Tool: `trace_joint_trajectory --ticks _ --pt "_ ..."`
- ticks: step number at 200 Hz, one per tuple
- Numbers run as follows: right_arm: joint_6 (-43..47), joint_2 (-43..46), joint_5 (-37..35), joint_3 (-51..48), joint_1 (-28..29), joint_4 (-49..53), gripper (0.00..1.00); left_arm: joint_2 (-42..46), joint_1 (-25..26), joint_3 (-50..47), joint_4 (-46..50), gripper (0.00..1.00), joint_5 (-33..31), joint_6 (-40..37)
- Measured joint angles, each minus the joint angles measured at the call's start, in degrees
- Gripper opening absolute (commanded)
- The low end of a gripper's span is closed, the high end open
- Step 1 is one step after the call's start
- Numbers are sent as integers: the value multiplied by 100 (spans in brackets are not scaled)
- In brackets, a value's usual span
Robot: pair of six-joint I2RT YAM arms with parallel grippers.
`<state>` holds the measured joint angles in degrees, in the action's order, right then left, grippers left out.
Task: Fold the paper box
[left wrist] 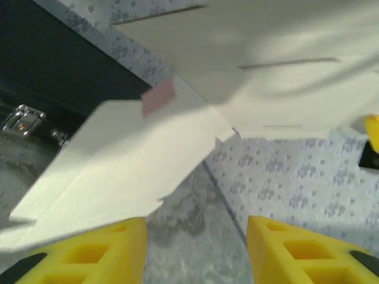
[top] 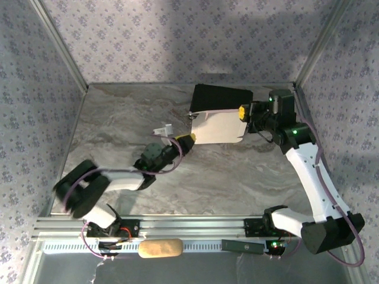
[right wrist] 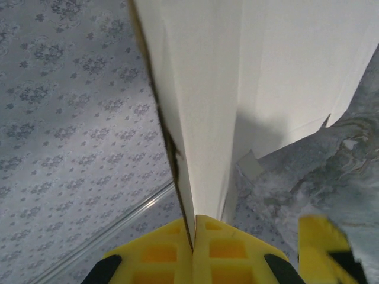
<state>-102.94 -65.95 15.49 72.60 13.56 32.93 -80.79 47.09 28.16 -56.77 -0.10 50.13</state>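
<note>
No writing, label, brand or number can be read anywhere. The paper box [top: 216, 127] shows plain pale card. The black case [top: 222, 96] bears a bare metal latch [left wrist: 22, 120], with no legible mark.

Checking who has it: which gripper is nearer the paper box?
Right. The right gripper is pinched on the paper box at its edge; the left gripper is open beside its opposite corner.
</note>
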Motion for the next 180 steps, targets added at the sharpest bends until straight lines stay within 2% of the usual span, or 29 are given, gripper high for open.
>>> trace_joint_trajectory --ticks 20,36,58,74,98,122,155,180 --pt "149 -201 46 11 2 94 0 1526 275 116 1805 53 -214 -756" --pt "223 -350 39 13 28 168 0 2273 166 431 2918 52 -317 -1451" --pt "286 -376 20 118 94 306 0 2549 -308 872 3860 52 -481 -2553" --pt "321 -374 17 308 127 356 0 2341 -398 1097 4273 52 -603 -3383" --pt "356 -361 17 490 138 424 0 1784 -203 1209 4378 55 -855 -4725" --pt "380 -358 22 577 138 551 0 1443 33 1209 4157 56 -1207 -5672" --pt "448 -358 31 717 138 656 0 1381 0 1215 3598 57 -1281 -6328" --pt "487 -358 44 761 164 675 0 1303 -205 1222 3340 57 -1034 -6406"
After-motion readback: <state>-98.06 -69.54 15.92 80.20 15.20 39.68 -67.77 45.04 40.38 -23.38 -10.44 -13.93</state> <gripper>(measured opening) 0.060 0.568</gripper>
